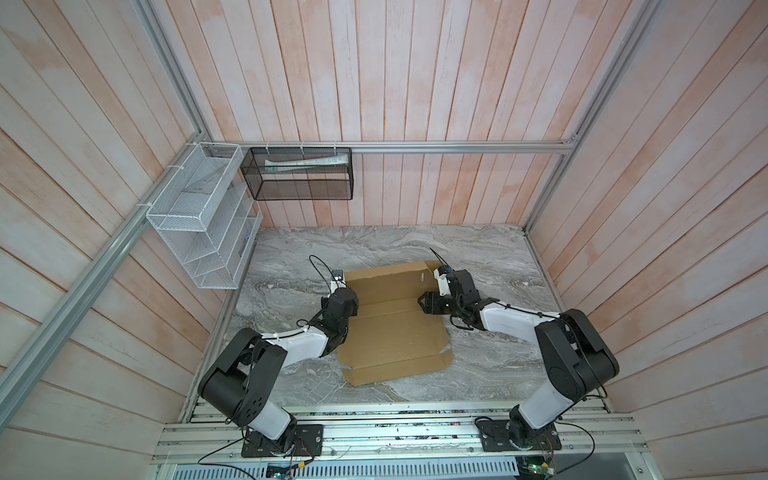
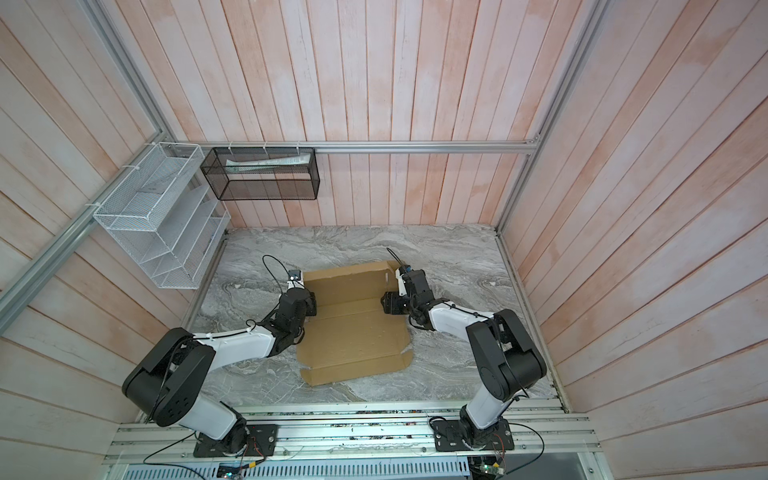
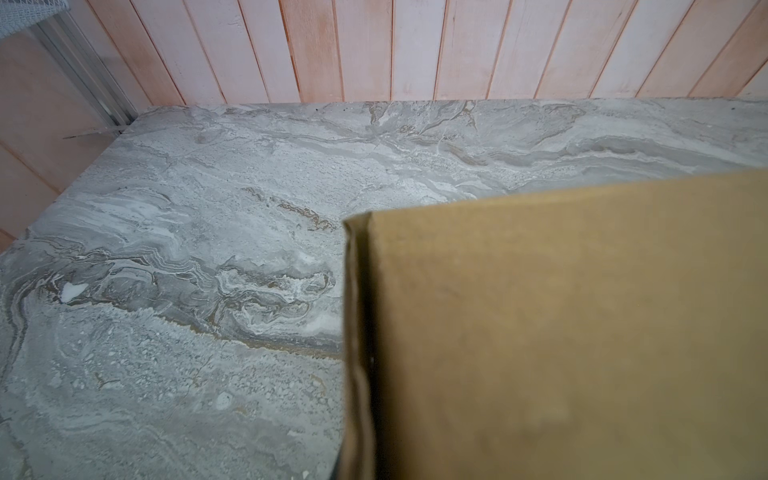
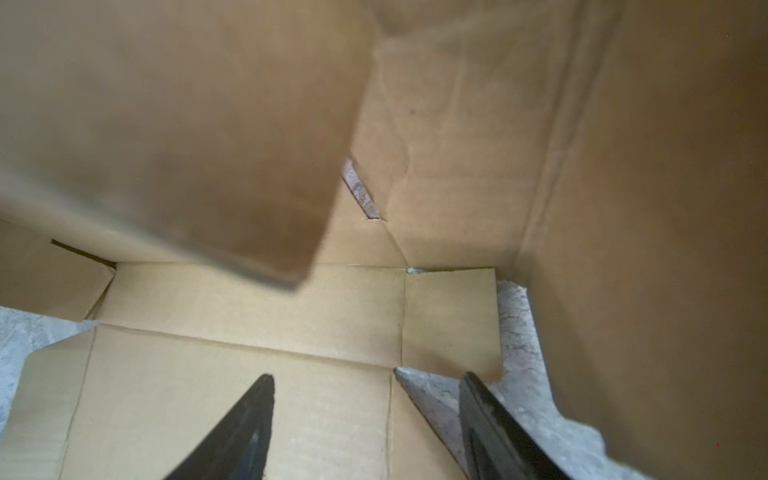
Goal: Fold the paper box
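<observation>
The paper box point(image 1: 395, 328) point(image 2: 353, 332) is a tan cardboard sheet lying on the marble table, its far panel point(image 1: 386, 282) tilted up. My left gripper point(image 1: 351, 301) point(image 2: 309, 301) sits at the sheet's left edge. In the left wrist view the cardboard point(image 3: 561, 332) runs right down to where the jaws are and hides them, so it looks pinched on that edge. My right gripper point(image 4: 368, 386) point(image 1: 422, 303) hovers open over the right edge, near a notch between flaps, with nothing between its fingers point(image 4: 266, 399). A blurred flap point(image 4: 166, 124) hangs close to that camera.
A white wire rack point(image 1: 199, 216) and a black mesh basket point(image 1: 299, 174) hang on the back-left walls. Wood-plank walls enclose the marble table point(image 1: 498, 257) on three sides. An aluminium rail point(image 1: 395, 436) carrying both arm bases runs along the front.
</observation>
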`<state>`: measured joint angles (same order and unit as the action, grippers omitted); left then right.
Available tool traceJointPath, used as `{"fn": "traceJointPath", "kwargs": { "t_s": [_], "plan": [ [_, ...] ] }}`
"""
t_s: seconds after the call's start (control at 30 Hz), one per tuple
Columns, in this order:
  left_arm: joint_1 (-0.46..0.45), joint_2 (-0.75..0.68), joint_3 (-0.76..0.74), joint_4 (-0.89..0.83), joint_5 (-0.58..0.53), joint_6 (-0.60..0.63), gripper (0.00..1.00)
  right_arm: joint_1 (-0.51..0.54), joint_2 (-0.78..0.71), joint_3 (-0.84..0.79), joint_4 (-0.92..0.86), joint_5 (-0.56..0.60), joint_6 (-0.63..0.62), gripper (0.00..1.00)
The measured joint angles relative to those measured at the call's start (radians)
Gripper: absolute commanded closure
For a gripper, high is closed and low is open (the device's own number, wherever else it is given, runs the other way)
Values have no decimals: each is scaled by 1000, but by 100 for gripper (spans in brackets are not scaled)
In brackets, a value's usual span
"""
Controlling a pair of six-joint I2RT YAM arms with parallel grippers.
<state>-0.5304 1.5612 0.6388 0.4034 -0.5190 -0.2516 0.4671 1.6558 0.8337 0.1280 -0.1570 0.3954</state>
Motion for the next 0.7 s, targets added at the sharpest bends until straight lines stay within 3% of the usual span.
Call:
{"fn": "traceJointPath", "kwargs": {
  "t_s": [0.7],
  "plan": [
    [6, -7, 0, 0, 10, 0, 100, 0, 43, -5, 51, 74, -4, 29]
  ]
}}
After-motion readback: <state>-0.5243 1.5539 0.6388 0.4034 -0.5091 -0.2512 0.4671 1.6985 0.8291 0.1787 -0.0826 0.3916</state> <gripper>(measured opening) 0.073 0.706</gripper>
